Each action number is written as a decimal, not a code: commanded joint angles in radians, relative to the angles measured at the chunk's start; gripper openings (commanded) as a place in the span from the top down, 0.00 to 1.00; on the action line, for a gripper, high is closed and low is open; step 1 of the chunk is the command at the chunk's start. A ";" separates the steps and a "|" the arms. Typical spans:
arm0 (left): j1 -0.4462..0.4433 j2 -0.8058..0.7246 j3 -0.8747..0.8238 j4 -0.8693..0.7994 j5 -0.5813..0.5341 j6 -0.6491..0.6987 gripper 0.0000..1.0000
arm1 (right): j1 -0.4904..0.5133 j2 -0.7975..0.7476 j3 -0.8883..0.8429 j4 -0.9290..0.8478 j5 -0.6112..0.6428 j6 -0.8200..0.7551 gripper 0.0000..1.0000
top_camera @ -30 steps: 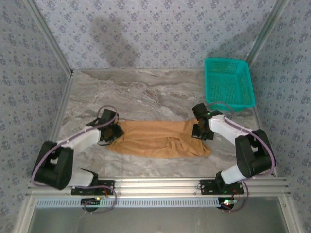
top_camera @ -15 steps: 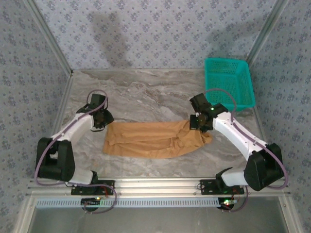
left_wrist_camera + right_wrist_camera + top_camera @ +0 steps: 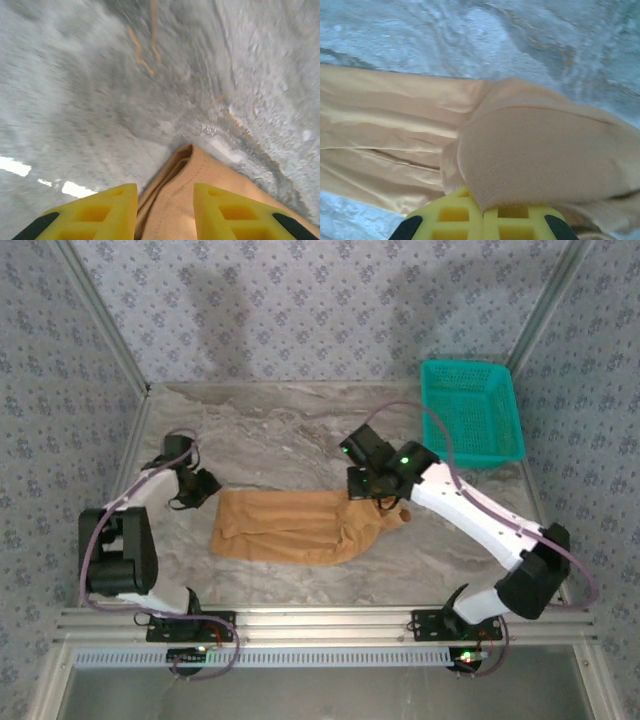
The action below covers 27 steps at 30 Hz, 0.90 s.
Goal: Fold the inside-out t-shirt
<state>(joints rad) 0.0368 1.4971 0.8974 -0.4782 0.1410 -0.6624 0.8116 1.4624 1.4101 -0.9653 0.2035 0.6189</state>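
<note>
One t-shirt (image 3: 290, 525) lies banded across the near-centre of the table (image 3: 300, 430), bare marble on every side and one basket (image 3: 470, 410) well apart at the far right; the right gripper (image 3: 482, 217), fingers pressed together, pinches its right-end fold, while the left gripper (image 3: 165, 205) stands part-spread astride its left corner, contact indeterminable.

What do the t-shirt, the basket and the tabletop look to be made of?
The t-shirt: soft knit cloth, matte; it creases and drapes, and a fine weave shows in the right wrist view. The basket: probably plastic, teal, with perforated mesh walls. The tabletop: grey veined marble-look surface with a slight sheen; stone or printed laminate, cannot tell.
</note>
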 commanded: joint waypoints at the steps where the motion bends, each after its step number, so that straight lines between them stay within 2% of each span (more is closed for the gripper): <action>1: 0.039 -0.071 0.034 -0.062 0.053 0.011 0.65 | 0.078 0.083 0.097 -0.014 0.043 0.047 1.00; 7: 0.063 -0.104 0.011 -0.058 0.078 -0.008 0.65 | 0.199 0.286 0.310 -0.020 0.019 0.018 1.00; 12: 0.116 -0.102 -0.034 -0.023 0.123 -0.032 0.65 | 0.269 0.481 0.539 -0.056 -0.018 -0.081 1.00; 20: 0.159 -0.114 -0.075 -0.008 0.132 -0.034 0.65 | 0.290 0.741 0.806 -0.075 -0.227 -0.194 0.99; 21: 0.161 -0.117 -0.080 -0.007 0.133 -0.035 0.65 | 0.288 0.775 0.841 -0.086 -0.245 -0.197 0.96; 22: 0.162 -0.118 -0.087 -0.005 0.133 -0.035 0.65 | 0.287 0.813 0.885 -0.105 -0.272 -0.199 0.87; 24: 0.164 -0.122 -0.094 -0.003 0.133 -0.034 0.65 | 0.280 0.886 0.994 -0.170 -0.325 -0.188 0.63; 25: 0.166 -0.123 -0.097 -0.006 0.133 -0.031 0.65 | 0.276 0.915 1.055 -0.213 -0.334 -0.184 0.56; 27: 0.168 -0.129 -0.097 -0.015 0.131 -0.025 0.66 | 0.273 0.917 1.114 -0.267 -0.312 -0.180 0.48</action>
<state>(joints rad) 0.1963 1.3983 0.8047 -0.4904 0.2554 -0.6922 1.0927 2.3753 2.4287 -1.0943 -0.0586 0.4469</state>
